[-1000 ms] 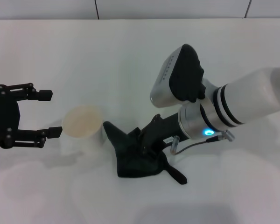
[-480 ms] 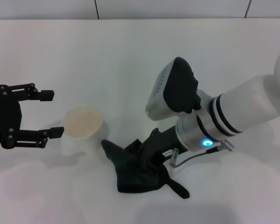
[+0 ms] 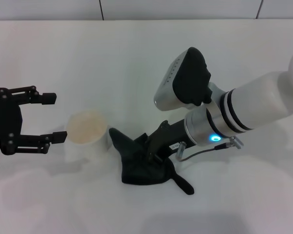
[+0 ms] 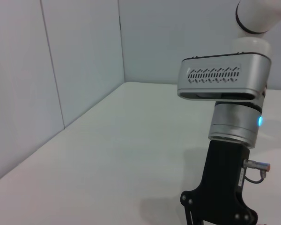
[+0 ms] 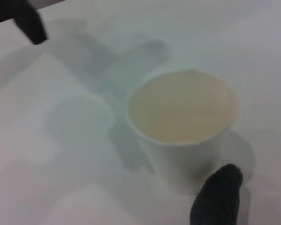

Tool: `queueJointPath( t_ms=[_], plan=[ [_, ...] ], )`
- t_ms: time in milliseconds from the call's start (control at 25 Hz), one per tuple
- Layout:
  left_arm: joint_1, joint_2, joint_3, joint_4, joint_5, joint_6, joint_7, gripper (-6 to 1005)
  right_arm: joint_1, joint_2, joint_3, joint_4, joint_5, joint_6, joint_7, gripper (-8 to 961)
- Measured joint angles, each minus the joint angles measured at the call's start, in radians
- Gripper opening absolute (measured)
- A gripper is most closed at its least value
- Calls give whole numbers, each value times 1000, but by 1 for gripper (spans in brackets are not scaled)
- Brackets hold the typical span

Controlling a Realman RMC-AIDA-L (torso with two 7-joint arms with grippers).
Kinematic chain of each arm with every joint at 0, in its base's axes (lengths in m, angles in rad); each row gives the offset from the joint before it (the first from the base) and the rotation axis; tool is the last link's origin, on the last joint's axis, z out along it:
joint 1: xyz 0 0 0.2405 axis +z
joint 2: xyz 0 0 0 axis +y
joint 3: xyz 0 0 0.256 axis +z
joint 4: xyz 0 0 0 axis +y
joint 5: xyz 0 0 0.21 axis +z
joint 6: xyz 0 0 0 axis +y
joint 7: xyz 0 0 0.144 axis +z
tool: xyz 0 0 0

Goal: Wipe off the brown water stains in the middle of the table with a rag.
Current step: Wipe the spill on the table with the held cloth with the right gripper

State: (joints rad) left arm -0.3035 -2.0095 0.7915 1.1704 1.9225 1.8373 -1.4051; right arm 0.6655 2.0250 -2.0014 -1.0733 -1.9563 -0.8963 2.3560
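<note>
At the far left of the head view, the left hand hovers over the white desk with its two fingers spread apart and nothing between them. It is only parked there, just beside a white paper cup that stands upright with a pale beige inside. The cup is between this hand and the cloth.

To the right of the cup lies the rag, dark and crumpled, flat on the desk. One pointed corner reaches toward the cup and comes very near its wall; the right wrist view shows that corner just at the foot of the cup, but I cannot tell whether they touch. A thin tail of the cloth points the opposite way, toward the right and the near edge, so the long axis of the rag runs roughly from the cup down to the right.

The right hand is pressed down into the middle of the rag. Its fingers are sunk in the dark cloth, and they are closed on it.

The brown water stains are not visible in any view; probably they are under the rag. In my judgement the next stroke should go along the desk away from the cup, because the cup is so near on the left side.
</note>
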Motion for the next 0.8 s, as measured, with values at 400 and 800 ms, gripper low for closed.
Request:
queueJointPath(
  t_ms=[400,800],
  plan=[
    [1,0,-1,0,-4,-3,0,846,6,-4,28,41,-2,44,17,148],
    [1,0,-2,0,-6,-5,1,846,-10,-9,91,50,-24,55,15,161]
  ],
)
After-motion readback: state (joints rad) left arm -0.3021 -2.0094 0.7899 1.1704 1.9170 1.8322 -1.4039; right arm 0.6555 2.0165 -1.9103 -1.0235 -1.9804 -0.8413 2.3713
